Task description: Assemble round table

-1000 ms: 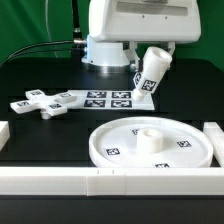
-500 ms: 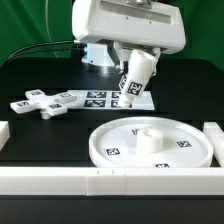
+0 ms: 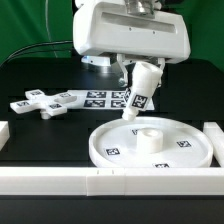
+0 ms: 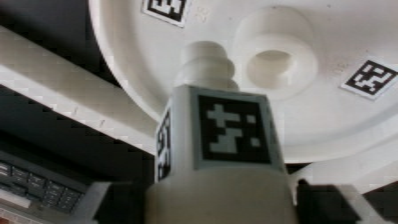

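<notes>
My gripper (image 3: 143, 66) is shut on the short cylindrical post (image 3: 140, 91), a white peg with a black-and-white tag. It holds the post tilted in the air, just above the far edge of the large rimmed round disc (image 3: 110, 146). The disc lies flat near the front rail and has a raised socket (image 3: 146, 135) in its middle. In the wrist view the post (image 4: 222, 140) fills the middle, its narrow tip near the socket (image 4: 267, 62) of the disc (image 4: 160, 70). The cross-shaped four-armed piece (image 3: 42, 103) lies flat at the exterior view's left.
The marker board (image 3: 100, 98) lies behind the disc. Long white border rails run along the front (image 3: 110, 182) and at the exterior view's right (image 3: 213, 135). A short white rail end (image 3: 3, 130) sits at the left edge.
My gripper has carried the post forward from over the marker board to the disc's far edge, and the arm has swung toward the exterior view's left.
</notes>
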Controlling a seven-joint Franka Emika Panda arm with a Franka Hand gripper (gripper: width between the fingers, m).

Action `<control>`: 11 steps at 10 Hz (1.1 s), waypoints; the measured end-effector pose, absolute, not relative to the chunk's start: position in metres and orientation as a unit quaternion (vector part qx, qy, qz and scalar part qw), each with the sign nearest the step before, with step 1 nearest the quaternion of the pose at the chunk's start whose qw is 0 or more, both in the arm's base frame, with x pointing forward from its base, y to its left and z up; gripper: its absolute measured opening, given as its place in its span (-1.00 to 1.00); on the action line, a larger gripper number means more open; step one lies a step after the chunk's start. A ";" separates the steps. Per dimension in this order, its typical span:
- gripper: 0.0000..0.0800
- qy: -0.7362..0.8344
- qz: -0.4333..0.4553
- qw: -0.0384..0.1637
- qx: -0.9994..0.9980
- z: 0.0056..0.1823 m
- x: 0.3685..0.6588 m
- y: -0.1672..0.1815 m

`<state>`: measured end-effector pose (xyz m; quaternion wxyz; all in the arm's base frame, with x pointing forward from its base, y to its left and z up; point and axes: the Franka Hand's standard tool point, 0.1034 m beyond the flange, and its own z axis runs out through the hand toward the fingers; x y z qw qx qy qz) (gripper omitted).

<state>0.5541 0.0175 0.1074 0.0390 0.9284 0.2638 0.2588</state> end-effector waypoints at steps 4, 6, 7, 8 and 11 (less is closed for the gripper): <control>0.02 0.204 0.229 -0.009 0.952 0.095 0.552 0.023; 0.02 0.191 0.244 -0.033 0.950 0.093 0.567 0.031; 0.02 0.200 0.257 -0.031 0.945 0.101 0.571 0.041; 0.02 0.203 0.252 -0.030 0.946 0.097 0.569 0.040; 0.02 0.202 0.251 -0.030 0.946 0.096 0.569 0.039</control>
